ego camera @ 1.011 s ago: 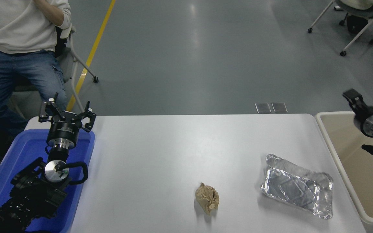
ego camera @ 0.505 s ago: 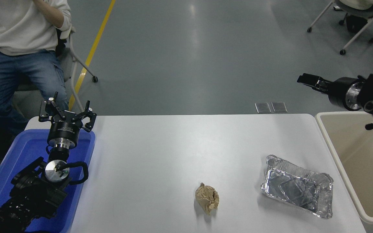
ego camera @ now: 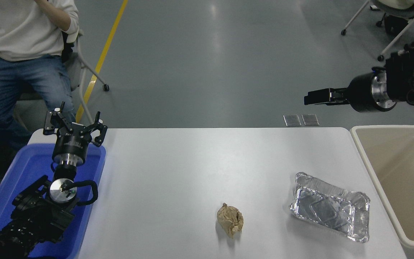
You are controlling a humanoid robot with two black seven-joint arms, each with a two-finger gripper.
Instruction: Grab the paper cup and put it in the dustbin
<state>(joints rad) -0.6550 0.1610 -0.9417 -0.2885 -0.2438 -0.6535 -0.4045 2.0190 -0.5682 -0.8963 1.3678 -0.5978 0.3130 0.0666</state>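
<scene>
Your right gripper [ego camera: 307, 99] has swung up from over the dustbin [ego camera: 367, 158] and now points left above the desk's [ego camera: 192, 172] far right corner, its jaws pressed together and holding nothing. No paper cup shows anywhere, likely already binned, though the bin's visible interior looks bare. Your left gripper [ego camera: 74, 126] rests over the blue tray [ego camera: 20, 169], jaws spread.

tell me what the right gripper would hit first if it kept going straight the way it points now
Probably the floor. The right gripper points slanting down toward the picture's left, raised above the table's far edge; only open floor shows along that line. The foil tray and brown paper ball lie well below. Depth is uncertain.
</scene>
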